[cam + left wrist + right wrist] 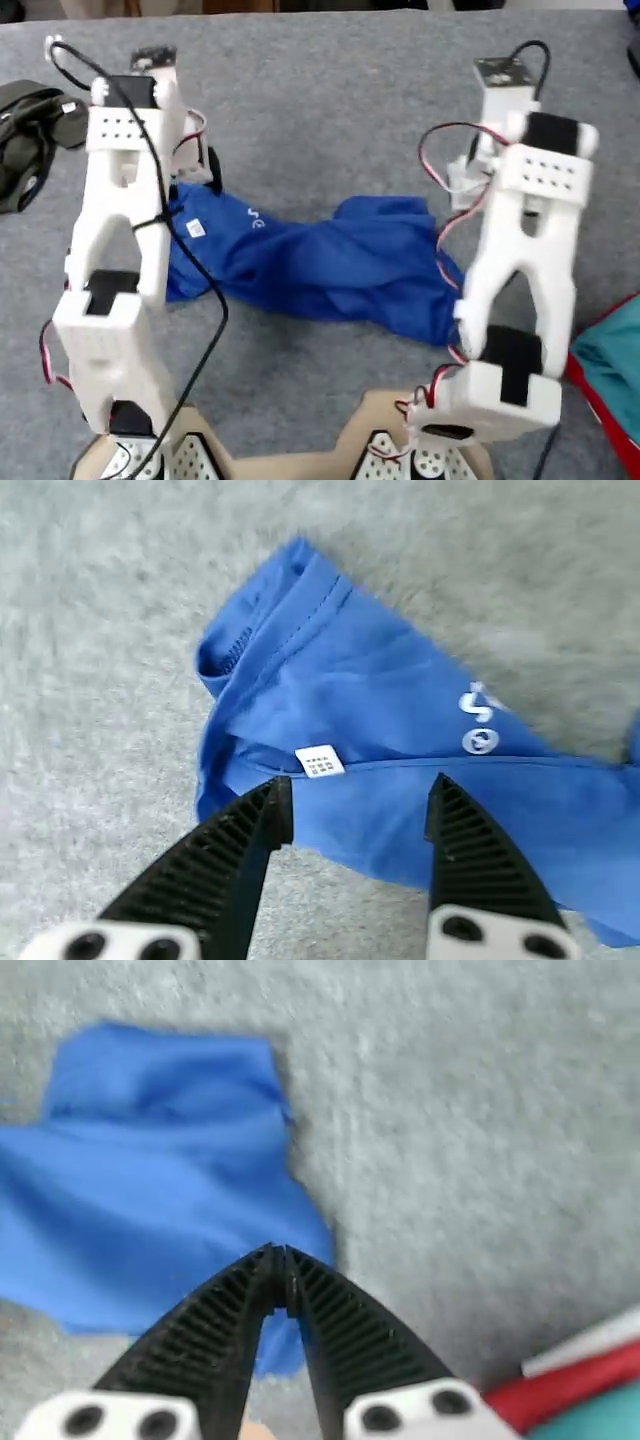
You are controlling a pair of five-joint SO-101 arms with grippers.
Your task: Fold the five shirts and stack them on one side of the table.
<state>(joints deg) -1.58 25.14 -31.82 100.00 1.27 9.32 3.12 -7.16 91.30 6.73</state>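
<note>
A crumpled blue shirt (320,265) lies across the middle of the grey table. Its white print (478,718) and a small white label (320,762) show near its collar end. My left gripper (360,802) is open just above that end, with the shirt's hem and label between and beyond its black fingers (235,840). My right gripper (279,1257) is shut, its tips meeting over the other end of the blue shirt (150,1210), close to the cloth's edge. Nothing is seen clamped between its tips.
A dark garment (25,140) lies at the table's far left edge. Teal and red cloth (610,370) sits at the right edge, and its red part (580,1385) lies close to my right gripper. Bare grey table (330,110) stretches behind the shirt.
</note>
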